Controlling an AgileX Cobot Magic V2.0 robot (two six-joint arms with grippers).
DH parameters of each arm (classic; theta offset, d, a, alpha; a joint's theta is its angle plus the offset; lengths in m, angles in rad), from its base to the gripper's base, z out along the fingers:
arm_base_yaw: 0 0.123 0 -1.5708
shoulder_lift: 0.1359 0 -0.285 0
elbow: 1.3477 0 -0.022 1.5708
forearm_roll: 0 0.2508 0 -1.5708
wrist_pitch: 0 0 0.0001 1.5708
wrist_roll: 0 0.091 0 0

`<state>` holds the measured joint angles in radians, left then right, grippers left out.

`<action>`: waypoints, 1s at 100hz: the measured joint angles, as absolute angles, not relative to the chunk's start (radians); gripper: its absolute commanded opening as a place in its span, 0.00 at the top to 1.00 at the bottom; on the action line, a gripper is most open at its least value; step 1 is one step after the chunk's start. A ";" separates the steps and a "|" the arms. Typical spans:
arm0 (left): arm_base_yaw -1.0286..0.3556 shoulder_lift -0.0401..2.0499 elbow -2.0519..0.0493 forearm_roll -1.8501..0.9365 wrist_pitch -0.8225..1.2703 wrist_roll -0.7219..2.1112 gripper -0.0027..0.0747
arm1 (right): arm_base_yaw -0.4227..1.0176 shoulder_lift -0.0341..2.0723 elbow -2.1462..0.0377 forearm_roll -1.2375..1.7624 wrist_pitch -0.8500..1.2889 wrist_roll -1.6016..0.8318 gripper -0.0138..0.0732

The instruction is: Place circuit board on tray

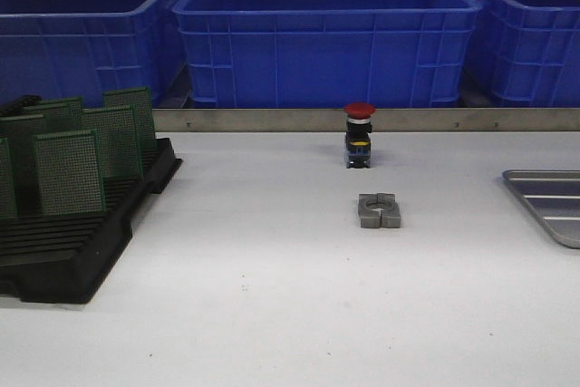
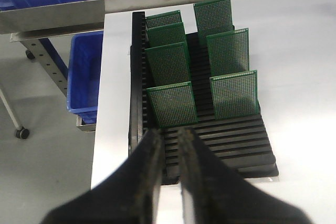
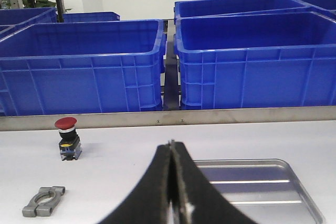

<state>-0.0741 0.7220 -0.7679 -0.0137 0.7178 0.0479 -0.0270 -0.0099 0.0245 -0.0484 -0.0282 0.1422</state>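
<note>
Above rack [image 2: 205, 145], left gripper [image 2: 169, 148] barely parted, empty; right gripper [image 3: 172, 182] closed, empty, over tray [image 3: 294, 182].
Boards [image 2: 171, 103] upright in slots, tray well apart at right. Risks: narrow gap missing board edge, knocking neighbour, catching button [image 1: 359, 134] or clamp [image 1: 379, 210] mid-carry.

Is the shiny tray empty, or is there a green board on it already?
Empty, as far as it shows. The tray has only its bare ridged floor, partly hidden; the green circuit boards stand upright in the black rack.

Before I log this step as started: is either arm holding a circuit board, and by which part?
Nothing is held. The left gripper is slightly open above the rack; the right gripper is shut on nothing.
</note>
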 measured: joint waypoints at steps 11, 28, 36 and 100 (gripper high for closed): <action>-0.074 0.722 -0.769 -0.014 0.725 0.048 0.27 | -0.027 -0.010 0.024 -0.048 -0.028 0.142 0.92; -0.074 0.722 -0.769 -0.027 0.727 0.048 0.18 | -0.027 -0.010 0.024 -0.048 -0.028 0.142 0.92; -0.074 0.722 -0.769 -0.046 0.723 0.050 0.18 | -0.027 -0.010 0.024 -0.048 -0.028 0.142 0.92; -0.136 1.251 -1.170 -0.137 0.924 0.782 0.18 | -0.027 -0.010 0.024 -0.048 -0.028 0.142 0.92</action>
